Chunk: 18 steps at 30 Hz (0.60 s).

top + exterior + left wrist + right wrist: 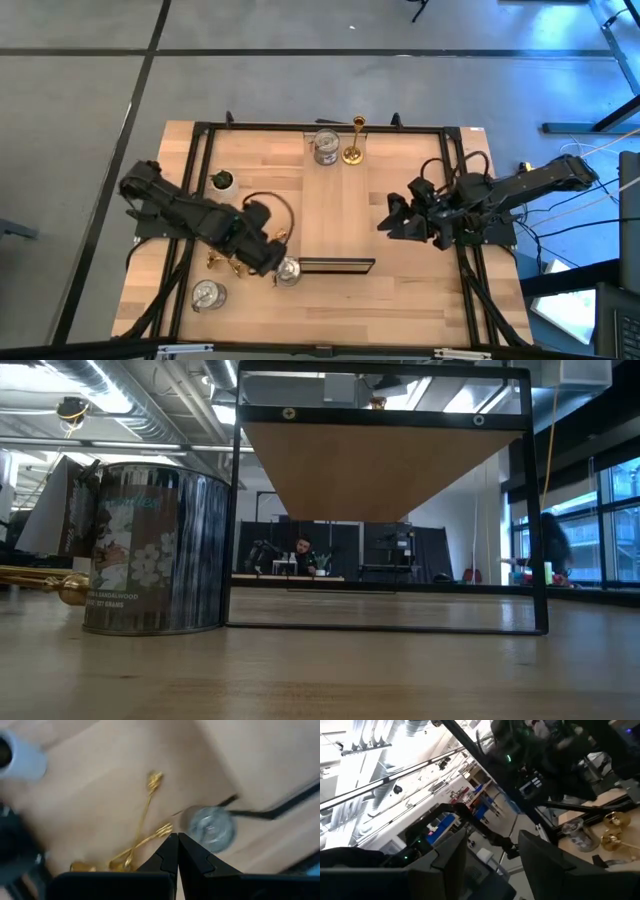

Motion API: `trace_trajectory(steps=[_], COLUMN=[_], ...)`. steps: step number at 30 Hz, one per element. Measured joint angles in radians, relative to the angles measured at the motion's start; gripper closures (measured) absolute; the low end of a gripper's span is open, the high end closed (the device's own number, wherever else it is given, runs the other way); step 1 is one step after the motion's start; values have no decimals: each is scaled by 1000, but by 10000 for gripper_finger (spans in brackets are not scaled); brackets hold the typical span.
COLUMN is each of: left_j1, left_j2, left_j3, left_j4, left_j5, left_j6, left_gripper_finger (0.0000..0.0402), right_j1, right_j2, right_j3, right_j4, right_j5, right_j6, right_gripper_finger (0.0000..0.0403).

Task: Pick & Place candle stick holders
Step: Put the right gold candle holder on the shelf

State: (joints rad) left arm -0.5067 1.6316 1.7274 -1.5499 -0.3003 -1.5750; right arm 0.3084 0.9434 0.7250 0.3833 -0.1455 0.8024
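Two holders, a gold stick (pixel 354 140) and a silvery cup (pixel 325 148), stand at upper centre; four remain lower left. Left gripper (pixel 270 262) jaws clenched empty; right gripper (pixel 388 222) jaws parted, empty.

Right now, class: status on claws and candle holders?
Left claw shut, empty, over fallen gold holders. Right claw open, waiting. Silver cup close by.
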Motion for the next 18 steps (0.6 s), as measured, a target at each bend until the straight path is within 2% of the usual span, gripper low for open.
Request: trace_trajectory(steps=[5, 12, 16, 18], left_j1=[-57, -60, -24, 6], left_j2=[-118, -244, -305, -324], left_j3=[-268, -621, -775, -831], left_j4=[232, 471, 539, 612], left_j5=[68, 137, 144, 140], left_j6=[-96, -193, -198, -111], left_gripper_finger=[400, 400, 400, 400], right_j1=[0, -2, -2, -2], right_j2=[-55, -69, -69, -69], right_j3=[0, 0, 0, 0], right_j4=[-64, -89, -90, -90], right_j5=[62, 68, 67, 67], right_j6=[-30, -44, -43, -43], right_gripper_finger=[222, 222, 222, 222])
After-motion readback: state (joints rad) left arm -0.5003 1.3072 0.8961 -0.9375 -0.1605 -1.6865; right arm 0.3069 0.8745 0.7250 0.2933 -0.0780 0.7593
